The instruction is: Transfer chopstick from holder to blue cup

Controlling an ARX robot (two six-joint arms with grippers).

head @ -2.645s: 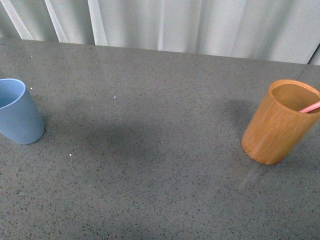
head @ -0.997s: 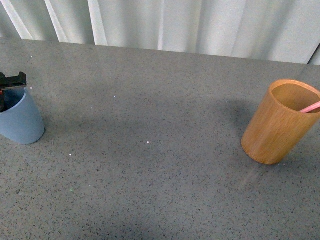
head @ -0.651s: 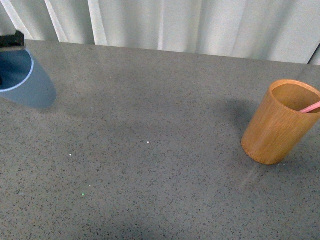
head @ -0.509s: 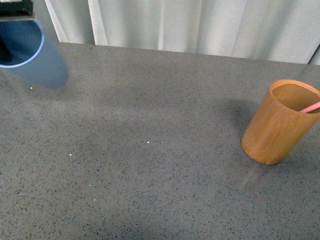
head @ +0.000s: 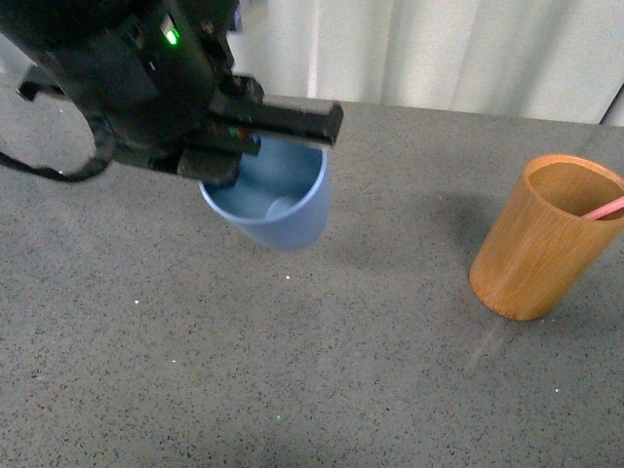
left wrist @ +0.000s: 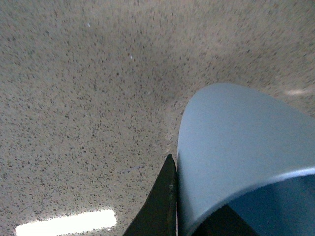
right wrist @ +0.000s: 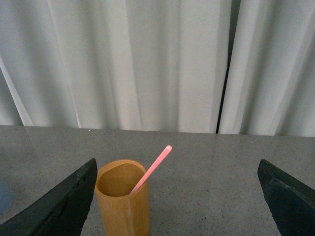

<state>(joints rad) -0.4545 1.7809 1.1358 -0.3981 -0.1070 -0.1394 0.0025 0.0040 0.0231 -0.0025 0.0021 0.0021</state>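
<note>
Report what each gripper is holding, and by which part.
Left gripper holds the blue cup by its rim. Right gripper is open and empty.

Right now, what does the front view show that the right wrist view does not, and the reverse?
Only the front view: the left pincer clamped on the rim of the tilted blue cup. Only the right wrist view: the right pincer wide open, and the chopstick tip clear above the holder. Both: holder, chopstick, grey table, white curtain.

chopstick (head: pixel 606 209): cut by edge | blue cup (head: pixel 288 222): rim behind left hand (head: pixel 255 144)
</note>
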